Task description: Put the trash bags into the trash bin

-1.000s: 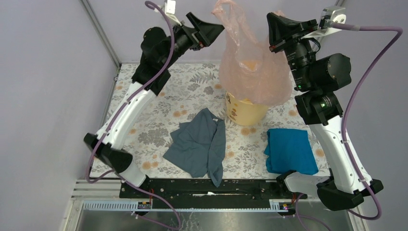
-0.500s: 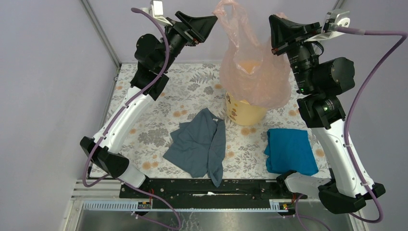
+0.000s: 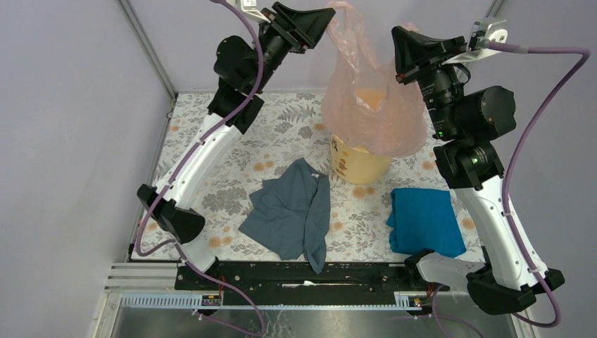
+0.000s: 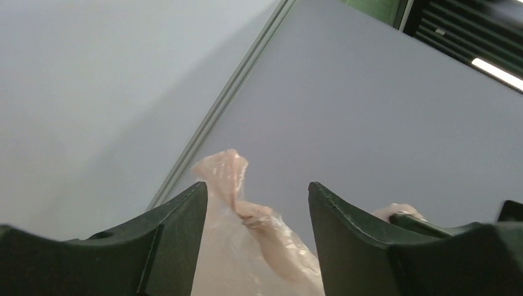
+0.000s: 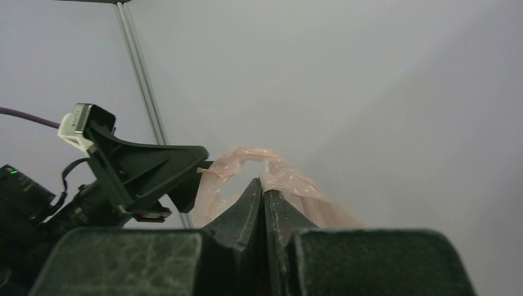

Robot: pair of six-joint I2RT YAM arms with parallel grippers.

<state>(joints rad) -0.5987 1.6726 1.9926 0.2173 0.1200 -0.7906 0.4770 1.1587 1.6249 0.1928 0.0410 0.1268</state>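
Note:
The pale pink trash bag [image 3: 369,105] hangs high above the table, its lower part draped over the yellow-orange trash bin [image 3: 355,165]. My right gripper [image 3: 398,39] is shut on the bag's upper right edge; in the right wrist view the jaws [image 5: 263,185] are closed with the film [image 5: 280,176] bunched at their tips. My left gripper [image 3: 327,15] is open beside the bag's upper left handle. In the left wrist view the fingers [image 4: 258,188] stand wide apart with the handle [image 4: 231,185] between them, unclamped.
A grey-blue cloth [image 3: 292,208] lies crumpled on the flowered table in front of the bin. A bright blue folded cloth [image 3: 424,220] lies at the right, by the right arm's base. Purple walls and a metal corner post [image 3: 148,49] close the back.
My left arm has swung up and to the right, bringing its open gripper close to the bag's top left handle. The right gripper still holds the bag in the same place.

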